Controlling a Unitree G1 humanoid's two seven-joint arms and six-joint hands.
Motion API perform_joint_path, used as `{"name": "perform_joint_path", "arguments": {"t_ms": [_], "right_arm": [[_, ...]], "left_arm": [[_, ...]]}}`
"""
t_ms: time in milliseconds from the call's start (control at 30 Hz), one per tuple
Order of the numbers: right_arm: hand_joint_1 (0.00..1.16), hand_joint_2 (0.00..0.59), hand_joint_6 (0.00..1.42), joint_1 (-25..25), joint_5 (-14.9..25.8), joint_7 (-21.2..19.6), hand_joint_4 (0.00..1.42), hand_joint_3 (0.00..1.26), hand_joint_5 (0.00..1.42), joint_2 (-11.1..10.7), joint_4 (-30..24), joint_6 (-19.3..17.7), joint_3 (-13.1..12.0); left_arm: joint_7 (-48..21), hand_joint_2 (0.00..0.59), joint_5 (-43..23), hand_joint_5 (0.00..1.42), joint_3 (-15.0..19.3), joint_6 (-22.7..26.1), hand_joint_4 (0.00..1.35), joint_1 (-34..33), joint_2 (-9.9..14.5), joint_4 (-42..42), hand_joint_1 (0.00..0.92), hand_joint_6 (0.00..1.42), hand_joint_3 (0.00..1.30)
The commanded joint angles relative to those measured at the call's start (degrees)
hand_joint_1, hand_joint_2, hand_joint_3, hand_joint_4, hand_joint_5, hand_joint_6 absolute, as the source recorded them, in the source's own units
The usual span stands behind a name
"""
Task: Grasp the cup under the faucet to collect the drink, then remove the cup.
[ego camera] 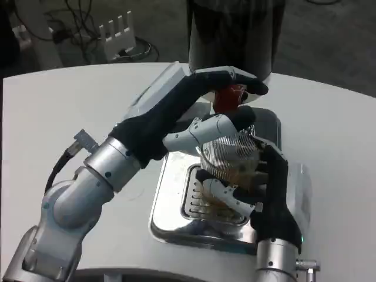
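A clear ribbed cup (228, 154) stands tilted over the grille of the silver drip tray (170, 202), under the red faucet lever (230, 97) of the dark dispenser (235, 29). My right hand (271, 188) grips the cup from the right, fingers wrapped around its lower part. Brownish liquid seems to show low in the cup. My left hand (200, 103) reaches in from the left. Its fingers lie over the top of the red lever and its thumb sits below, so the lever is between them. The faucet's spout is hidden behind the left hand.
The white table (70, 106) spreads to the left and right of the tray. Behind its far edge are cables and a white rack (117, 29) on the floor. My left forearm (88, 176) crosses the table's left front.
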Motion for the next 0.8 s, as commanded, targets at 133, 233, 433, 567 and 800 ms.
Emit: {"name": "perform_joint_path", "arguments": {"t_ms": [133, 233, 433, 567, 800], "right_arm": [[0.90, 0.156, 1.10, 1.3, 0.0, -1.3, 0.88, 0.72, 1.07, 2.3, -0.9, -1.5, -0.1], [0.91, 0.138, 1.17, 2.3, -0.5, -0.6, 0.93, 0.77, 1.11, 1.9, -2.9, -1.4, 0.6], [0.91, 0.139, 1.24, 7.0, -0.2, 2.2, 0.96, 0.81, 1.16, 0.6, -10.1, -1.0, 1.2], [0.91, 0.139, 1.25, 9.9, -0.4, 3.7, 0.96, 0.82, 1.16, 0.1, -14.7, -0.6, 1.8], [0.90, 0.138, 1.26, 15.1, 1.3, 5.4, 0.97, 0.83, 1.17, 1.3, -20.5, -1.2, 3.9]], "left_arm": [[-2.5, 0.055, -3.9, 0.22, 0.7, 3.8, 0.11, 2.1, -0.7, 1.3, 0.000, 0.21, 0.24], [-3.7, 0.053, -6.6, 0.16, 1.2, 5.7, 0.01, 2.7, -1.2, 0.2, 0.000, 0.16, 0.09], [-5.6, 0.050, -11.7, 0.01, 2.2, 8.7, 0.00, 3.5, -2.5, -1.3, 0.000, 0.02, 0.00], [-7.0, 0.050, -14.4, 0.00, 3.0, 11.1, 0.00, 4.7, -2.5, -4.2, 0.000, 0.01, 0.00], [-4.8, 0.050, -16.6, 0.00, 5.6, 16.0, 0.00, 12.7, -3.0, -14.6, 0.000, 0.00, 0.00]]}}
